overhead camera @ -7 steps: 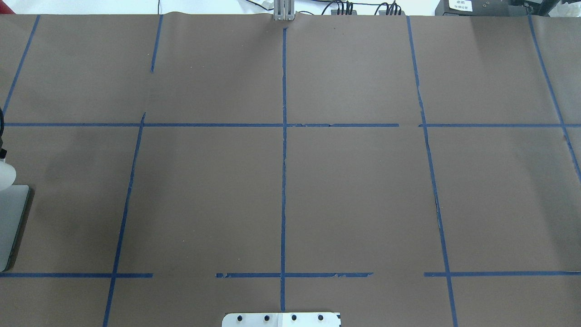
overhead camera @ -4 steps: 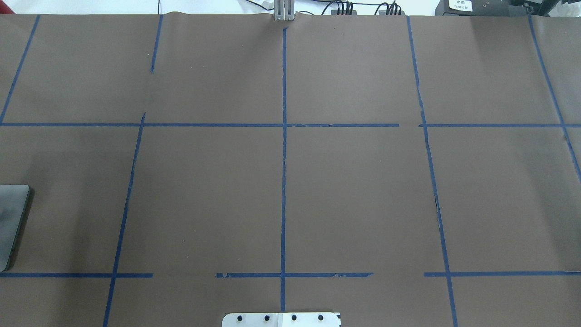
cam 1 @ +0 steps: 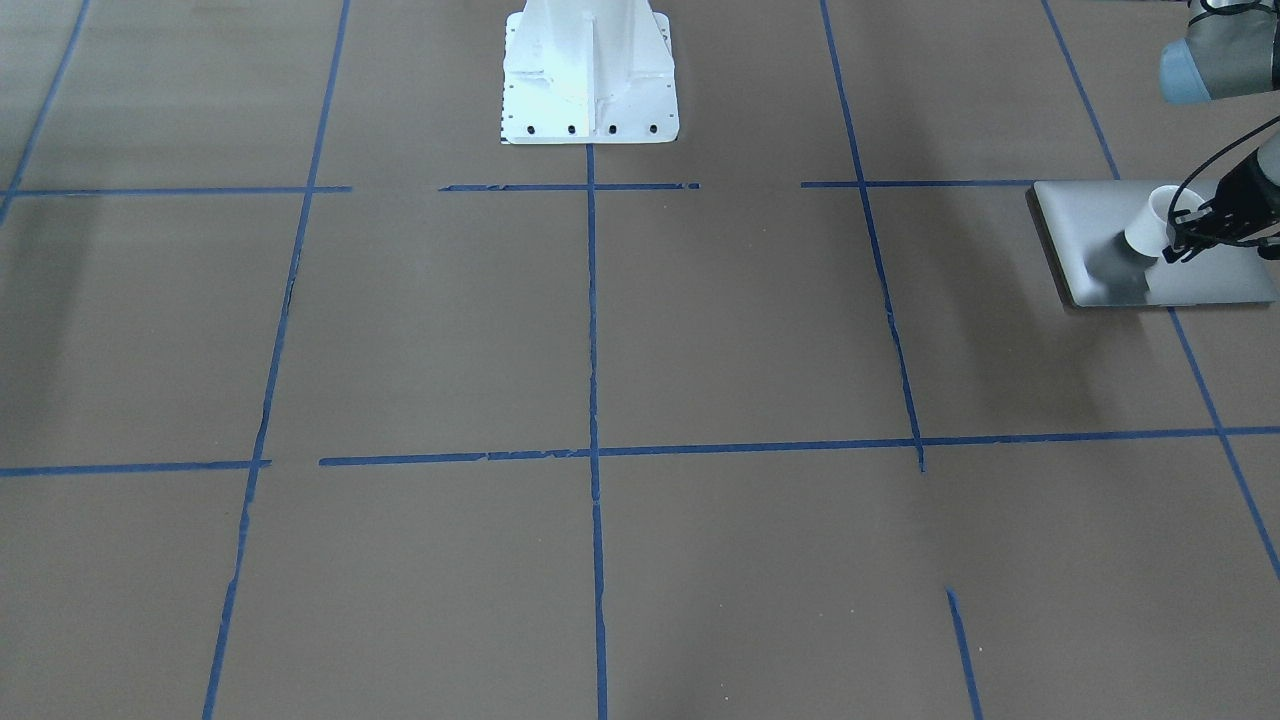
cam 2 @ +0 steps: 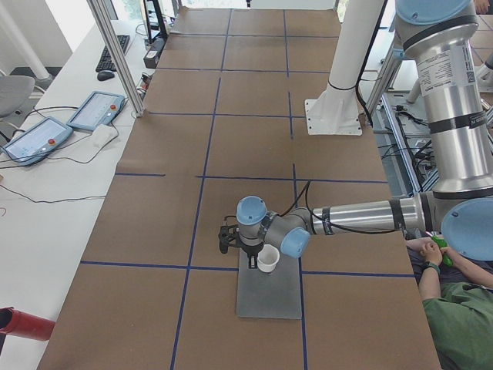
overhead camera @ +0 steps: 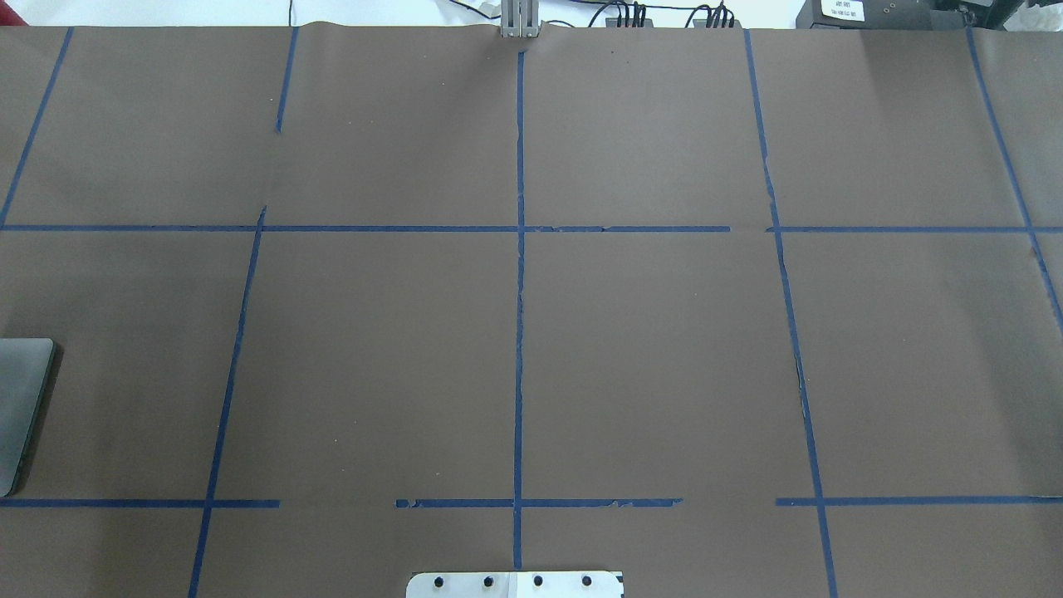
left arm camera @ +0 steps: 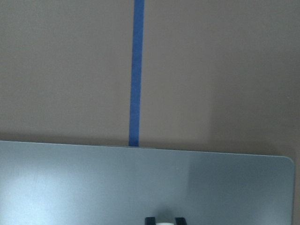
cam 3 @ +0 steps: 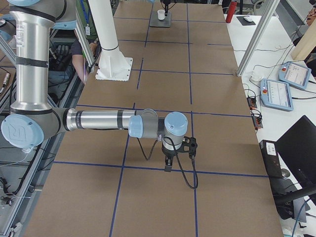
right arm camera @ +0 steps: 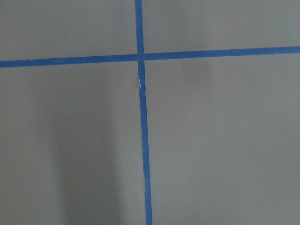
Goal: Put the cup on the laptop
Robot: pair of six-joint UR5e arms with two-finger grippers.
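Brown paper (overhead camera: 664,349) covers the table, ruled into big squares by blue tape lines (overhead camera: 519,332). The robot's white mounting pedestal (cam 1: 590,80) stands at top centre of the front-facing view. At the right edge of that view, in its upper part, the closed silver-grey laptop (cam 1: 1075,215) lies flat on the paper. Over its lid is the small white cup (cam 1: 1148,225), with a dark shadow on the lid just beside it, toward the lower left.

In the view from the table's left end the cup shows low in the middle of the frame, mouth up, at the far end of the lid. Its inside shows white wall in shade. Whether its base touches the lid I cannot tell.

The left gripper (cam 1: 1180,232) pinches the cup. In the left wrist view two dark fingertips (left arm camera: 150,220) at the bottom edge stand close together with a strip of white between them. The overhead view shows only a corner of the laptop, at its left edge.

The right gripper (cam 3: 178,158) hangs fingers-down over the paper near a tape crossing, in the lower middle of the right-end view. Whether its fingers are spread or closed cannot be told.
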